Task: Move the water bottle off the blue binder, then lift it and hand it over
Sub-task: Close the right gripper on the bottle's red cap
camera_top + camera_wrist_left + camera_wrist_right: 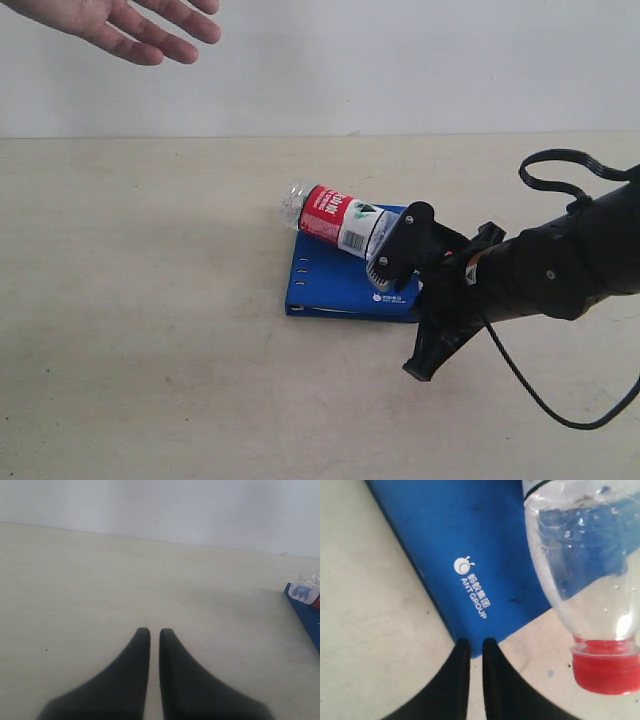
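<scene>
The water bottle (335,220) lies on its side across the blue binder (330,285), clear base pointing back left. In the right wrist view its body (590,570) crosses the binder (470,530) and the red cap (605,670) sticks out past the binder's edge over the table. My right gripper (476,642) is shut on nothing, its tips by the binder's corner near the white logo and beside the cap, not touching the bottle. In the exterior view it (420,368) points down and left at the binder's front right corner. My left gripper (155,630) is shut and empty over bare table, with the bottle's base (306,587) far off at the frame's edge.
An open human hand (130,25) is held out at the back left, above the beige table (150,300). The right arm's black cable (560,165) loops at the right. The wrist camera housing (400,245) hides the bottle's cap end in the exterior view.
</scene>
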Action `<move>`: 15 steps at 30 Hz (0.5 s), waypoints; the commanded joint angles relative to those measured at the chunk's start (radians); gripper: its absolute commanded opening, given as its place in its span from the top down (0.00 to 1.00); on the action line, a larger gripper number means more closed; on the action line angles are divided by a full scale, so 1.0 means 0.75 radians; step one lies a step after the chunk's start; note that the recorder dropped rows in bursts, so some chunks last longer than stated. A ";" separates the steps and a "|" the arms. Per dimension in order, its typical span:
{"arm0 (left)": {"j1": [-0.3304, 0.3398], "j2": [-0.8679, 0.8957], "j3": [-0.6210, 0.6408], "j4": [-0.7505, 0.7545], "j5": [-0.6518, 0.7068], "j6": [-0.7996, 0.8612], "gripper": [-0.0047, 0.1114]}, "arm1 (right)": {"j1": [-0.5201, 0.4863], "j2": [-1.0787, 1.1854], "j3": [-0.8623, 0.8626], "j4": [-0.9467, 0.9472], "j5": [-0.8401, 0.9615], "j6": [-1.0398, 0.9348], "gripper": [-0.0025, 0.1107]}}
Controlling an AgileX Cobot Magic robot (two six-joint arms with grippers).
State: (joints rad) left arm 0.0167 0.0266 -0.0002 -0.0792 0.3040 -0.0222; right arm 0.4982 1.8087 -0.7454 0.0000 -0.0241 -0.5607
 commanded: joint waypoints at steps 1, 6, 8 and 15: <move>0.002 -0.001 0.000 -0.009 -0.016 -0.010 0.90 | -0.001 -0.001 -0.006 0.000 0.016 0.020 0.98; 0.002 -0.001 0.000 -0.009 -0.016 -0.010 0.90 | -0.001 -0.045 -0.006 0.000 0.067 0.042 0.98; 0.002 -0.001 0.000 -0.009 -0.016 -0.010 0.90 | -0.001 -0.087 -0.006 -0.009 0.139 0.042 0.98; 0.002 -0.001 0.000 -0.009 -0.016 -0.010 0.90 | -0.001 -0.336 -0.006 -0.009 0.451 0.042 0.92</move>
State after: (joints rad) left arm 0.0167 0.0266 -0.0002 -0.0792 0.3040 -0.0222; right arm 0.4982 1.6444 -0.7454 0.0000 0.2262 -0.5374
